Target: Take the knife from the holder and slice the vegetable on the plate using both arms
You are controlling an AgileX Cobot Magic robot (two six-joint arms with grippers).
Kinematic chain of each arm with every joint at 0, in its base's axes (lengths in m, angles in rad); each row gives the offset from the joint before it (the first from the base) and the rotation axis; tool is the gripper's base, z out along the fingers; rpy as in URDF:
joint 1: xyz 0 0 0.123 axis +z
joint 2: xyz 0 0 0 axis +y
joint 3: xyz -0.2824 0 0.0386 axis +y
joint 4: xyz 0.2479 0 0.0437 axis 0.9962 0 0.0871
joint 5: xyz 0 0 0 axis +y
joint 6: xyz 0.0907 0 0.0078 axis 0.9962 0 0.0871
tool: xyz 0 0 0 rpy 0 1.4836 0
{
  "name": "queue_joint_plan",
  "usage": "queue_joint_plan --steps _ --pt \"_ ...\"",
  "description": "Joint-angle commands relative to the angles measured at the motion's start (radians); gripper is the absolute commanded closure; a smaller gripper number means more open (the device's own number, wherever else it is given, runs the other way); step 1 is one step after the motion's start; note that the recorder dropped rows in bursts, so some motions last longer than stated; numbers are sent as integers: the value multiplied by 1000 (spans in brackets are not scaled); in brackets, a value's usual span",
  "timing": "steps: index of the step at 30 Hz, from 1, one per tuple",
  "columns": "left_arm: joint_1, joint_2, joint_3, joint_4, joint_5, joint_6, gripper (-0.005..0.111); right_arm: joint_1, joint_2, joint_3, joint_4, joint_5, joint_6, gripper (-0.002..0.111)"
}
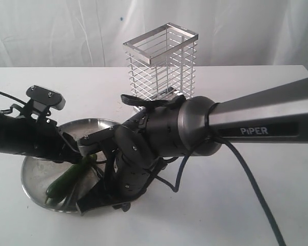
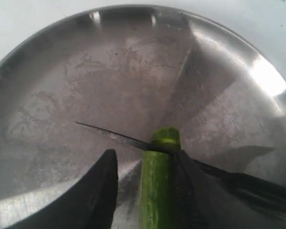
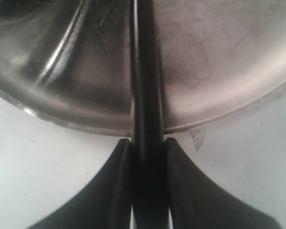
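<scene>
White table (image 1: 236,205) | right fingers (image 3: 119,181) clamp knife (image 3: 145,95) | left fingers (image 2: 97,191) straddle vegetable (image 2: 157,186)

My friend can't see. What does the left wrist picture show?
A black knife is cutting across a green vegetable near its tip, on a shiny metal plate. The left pincer holds the vegetable between two black fingers.
</scene>
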Motion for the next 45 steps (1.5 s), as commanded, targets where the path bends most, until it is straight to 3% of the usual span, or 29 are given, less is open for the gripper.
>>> queue_joint_plan --steps 1,20,26,34,45 --pt "-3 51 -36 -16 39 -9 64 0 -3 -3 2 28 -16 108" --pt "-3 166 -105 -16 11 -4 64 0 -3 -3 2 36 -27 108" --pt "-3 294 -74 21 -119 16 64 0 -5 -3 2 112 -27 108" --pt "-3 238 -89 21 -123 14 64 0 -9 -3 -13 229 -27 108" --pt "-3 221 -89 14 -84 -9 64 0 -15 -21 -209 340 55 108"
